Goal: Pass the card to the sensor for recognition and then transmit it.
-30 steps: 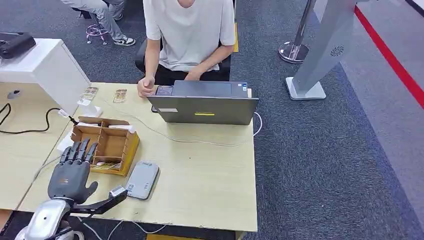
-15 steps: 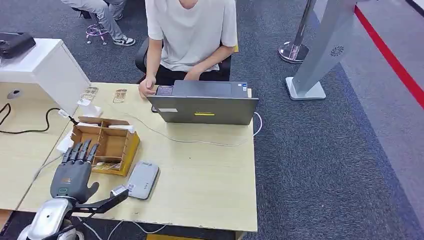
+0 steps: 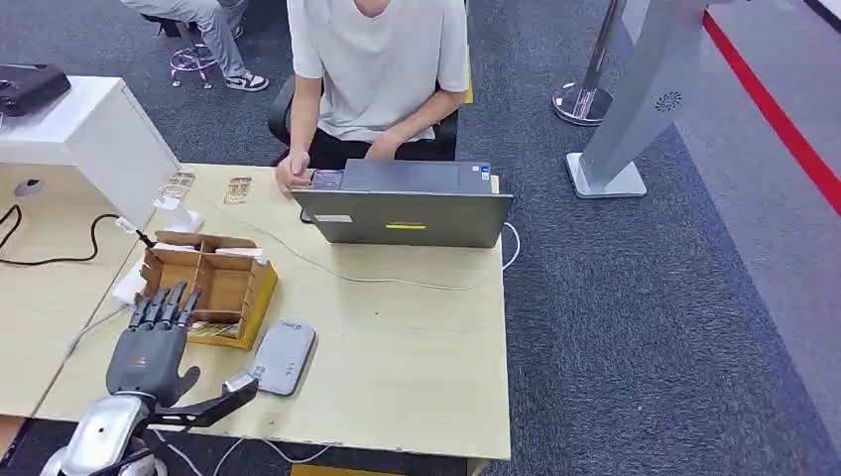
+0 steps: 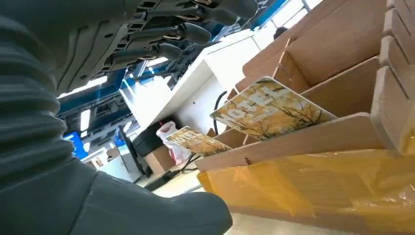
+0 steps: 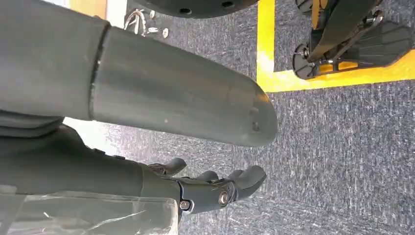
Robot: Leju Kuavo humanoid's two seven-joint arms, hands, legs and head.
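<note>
The card [image 4: 271, 110] leans in the near compartment of the box [image 3: 223, 288], its printed yellow face tilted up and its upper edge standing proud of the front wall. A second card [image 4: 195, 142] leans further along the same row. In the head view the box sits at about 9 o'clock on the table [image 3: 417, 347], and the cards show there as a pale sliver at the box's near wall.

The card looks thin, light and stiff, probably glossy and so slippery. A pinch on the exposed upper edge, thumb on one face and a finger on the other, seems the surest hold, since the lower part is sunk behind the wall. Its long axis appears to run along the front wall, roughly 10 to 4 o'clock on the table, though the wrist view is too skewed to be sure.

The left hand [image 3: 154, 342] hovers just short of the box, fingers straight and spread, holding nothing. The reader [image 3: 281, 355] lies at the box's 4 o'clock, beside the hand. The right hand [image 5: 210, 188] hangs over carpet, fingers loosely curved and apart, empty.

A person [image 3: 377, 69] sits at 12 o'clock behind a laptop [image 3: 407, 213].
</note>
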